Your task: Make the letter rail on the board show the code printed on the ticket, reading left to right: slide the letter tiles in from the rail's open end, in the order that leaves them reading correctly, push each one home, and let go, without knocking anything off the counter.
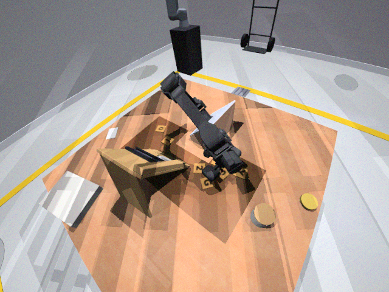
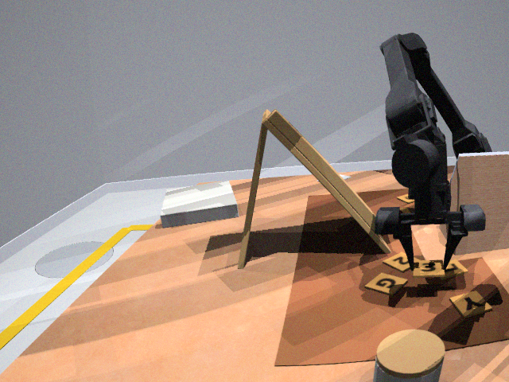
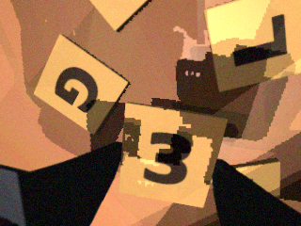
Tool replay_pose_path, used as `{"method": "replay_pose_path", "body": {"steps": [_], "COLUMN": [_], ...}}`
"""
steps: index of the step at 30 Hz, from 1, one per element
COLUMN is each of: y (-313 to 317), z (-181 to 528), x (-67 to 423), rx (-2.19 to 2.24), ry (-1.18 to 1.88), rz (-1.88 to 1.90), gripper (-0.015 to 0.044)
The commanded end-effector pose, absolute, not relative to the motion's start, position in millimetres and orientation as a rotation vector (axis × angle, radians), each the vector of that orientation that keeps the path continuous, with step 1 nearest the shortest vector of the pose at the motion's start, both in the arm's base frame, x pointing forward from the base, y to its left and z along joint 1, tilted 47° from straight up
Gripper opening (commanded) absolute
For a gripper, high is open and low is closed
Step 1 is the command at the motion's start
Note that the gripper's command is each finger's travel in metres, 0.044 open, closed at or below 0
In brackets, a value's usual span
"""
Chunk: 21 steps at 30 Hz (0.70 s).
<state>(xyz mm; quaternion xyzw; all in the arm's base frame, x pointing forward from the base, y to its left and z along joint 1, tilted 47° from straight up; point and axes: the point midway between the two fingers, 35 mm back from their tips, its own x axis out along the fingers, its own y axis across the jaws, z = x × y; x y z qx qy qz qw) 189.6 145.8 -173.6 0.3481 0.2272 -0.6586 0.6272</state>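
My gripper points straight down and is shut on the tile marked 3, gripping its two side edges. It holds the tile low over the counter among the loose tiles. Tile G and tile 2 lie flat beside it. Tile Y lies nearer the front. A tile with an angled stroke lies clear of the 3, beyond it. Tile 0 lies behind the sloped wooden board. The board's dark rail looks empty.
A white upright panel stands right behind the arm. A small white card lies at the left. A tan-topped cylinder, a yellow disc and a white box are on the counter.
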Motion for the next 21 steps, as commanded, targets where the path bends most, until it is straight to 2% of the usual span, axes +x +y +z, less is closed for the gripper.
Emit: {"method": "replay_pose_path", "body": {"steps": [1,21], "y": [152.5,188.9], "z": [-168.8,-131.8], "x": [195.1,236.1], "rx": [0.793,0.725], "ry": [0.584,0.946], "rz": [-1.485,-1.223], "gripper": [0.0000,0.0000]}}
